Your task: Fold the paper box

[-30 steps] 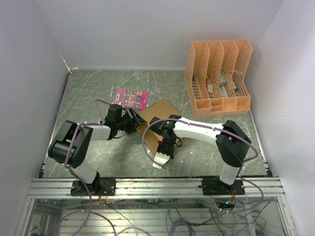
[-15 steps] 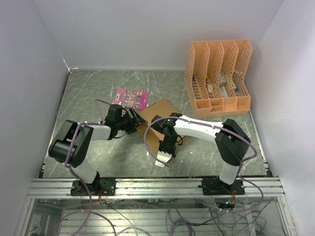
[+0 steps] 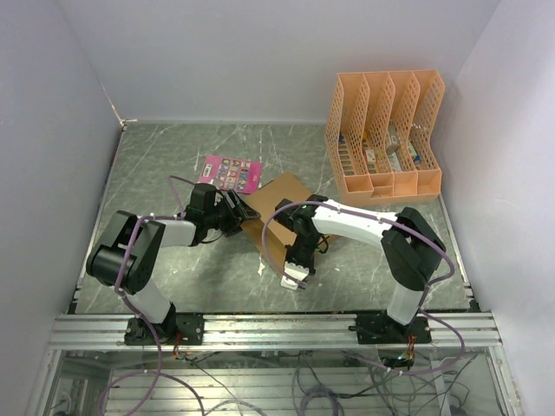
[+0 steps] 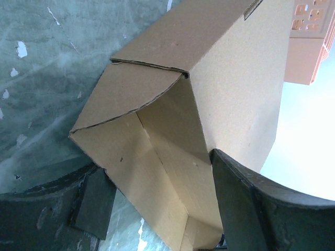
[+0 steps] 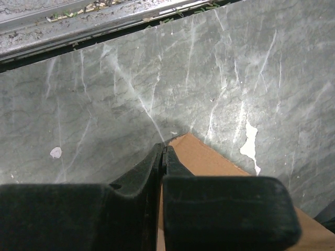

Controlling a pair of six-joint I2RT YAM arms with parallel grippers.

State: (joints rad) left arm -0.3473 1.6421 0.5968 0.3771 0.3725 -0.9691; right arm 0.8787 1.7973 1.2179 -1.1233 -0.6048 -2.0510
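The paper box [image 3: 282, 201] is brown cardboard, partly folded, lying mid-table. In the left wrist view the paper box [image 4: 230, 78] opens toward the camera, with a curved flap tucked across its mouth. My left gripper [image 3: 232, 213] holds the box's left end. Its jaws stand wide, and the left gripper [image 4: 157, 167] has a finger against each outer wall. My right gripper [image 3: 290, 270] is at the near side, pointing toward the table's front. The right gripper [image 5: 164, 149] has its fingers pressed together, tips over the corner of a flat flap of the paper box [image 5: 209, 157].
An orange lattice file organizer [image 3: 386, 139] stands at the back right and shows as the organizer [image 4: 309, 42] past the box. A pink printed card [image 3: 231, 172] lies behind the left gripper. A metal rail [image 3: 277, 329] runs along the near edge. White walls enclose the table.
My right gripper has slid a little to the right and away from the near edge, staying shut. The left gripper and its hold on the box are unchanged.
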